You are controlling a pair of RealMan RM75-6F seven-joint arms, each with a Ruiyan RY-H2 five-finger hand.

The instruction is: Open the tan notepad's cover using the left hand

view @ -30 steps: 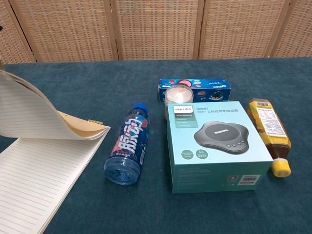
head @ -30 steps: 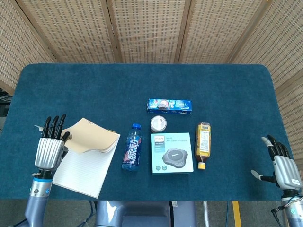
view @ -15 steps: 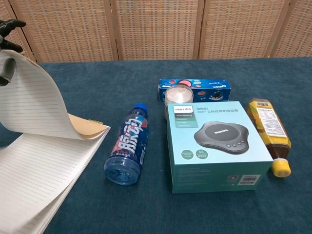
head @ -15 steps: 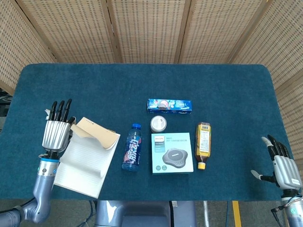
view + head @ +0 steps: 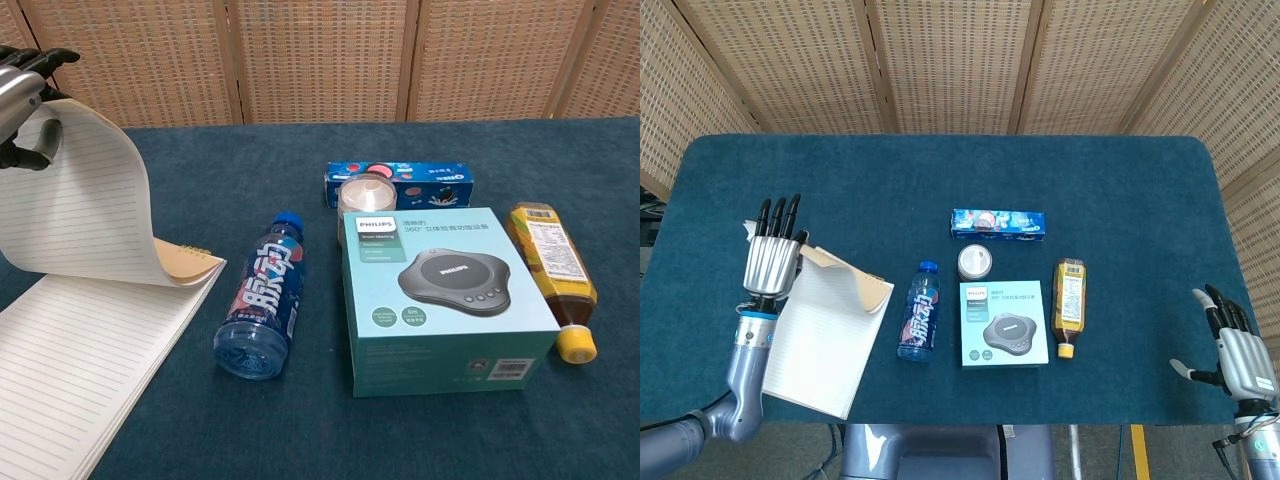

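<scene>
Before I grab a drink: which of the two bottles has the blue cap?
The blue-labelled bottle beside the notepad; the amber bottle right of the Philips box has a yellow cap.

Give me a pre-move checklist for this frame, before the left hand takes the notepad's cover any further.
1. Left hand holds the lifted sheets: ok, gripped at their top edge.
2. Tan cover lifted off the notepad: ok, lined page exposed.
3. Only the cover lifted: not ok, a lined page is up too.
4. Blue bottle apart from the notepad: ok.
5. Right hand out of the way: ok, at the table's right edge.
6. Binding intact: cannot tell.
</scene>
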